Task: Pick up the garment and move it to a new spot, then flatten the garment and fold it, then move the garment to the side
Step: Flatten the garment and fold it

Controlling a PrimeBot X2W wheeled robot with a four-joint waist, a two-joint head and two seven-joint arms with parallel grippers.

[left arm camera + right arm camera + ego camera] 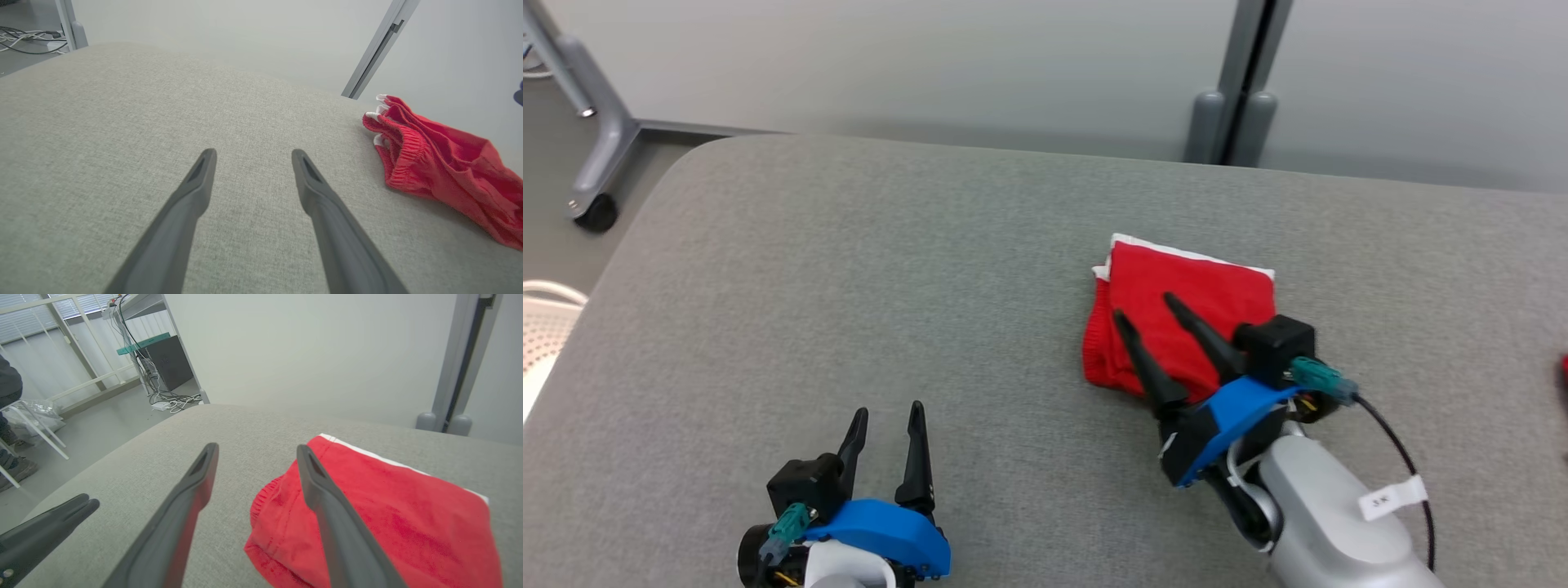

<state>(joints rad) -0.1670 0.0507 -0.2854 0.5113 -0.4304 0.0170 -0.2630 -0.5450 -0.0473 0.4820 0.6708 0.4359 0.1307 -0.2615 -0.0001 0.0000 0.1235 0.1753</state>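
Observation:
The garment [1176, 310] is a red knit piece with white trim, folded into a small block on the grey padded table [849, 286], right of centre. My right gripper [1145, 309] hovers over its near edge, fingers spread apart and holding nothing. In the right wrist view the garment [388, 514] lies under and right of the open right gripper [257, 451]. My left gripper [888, 413] rests open at the lower left, well away from the cloth. From the left wrist the garment [441, 163] sits off to the right of the open left gripper [250, 153].
The table's far edge [1094, 155] runs along a pale wall with a grey post [1241, 90]. A wheeled stand leg [596, 155] and a white basket [543, 327] are on the left. A person's leg and shoe [10, 457] show at the left, beside cables [171, 400].

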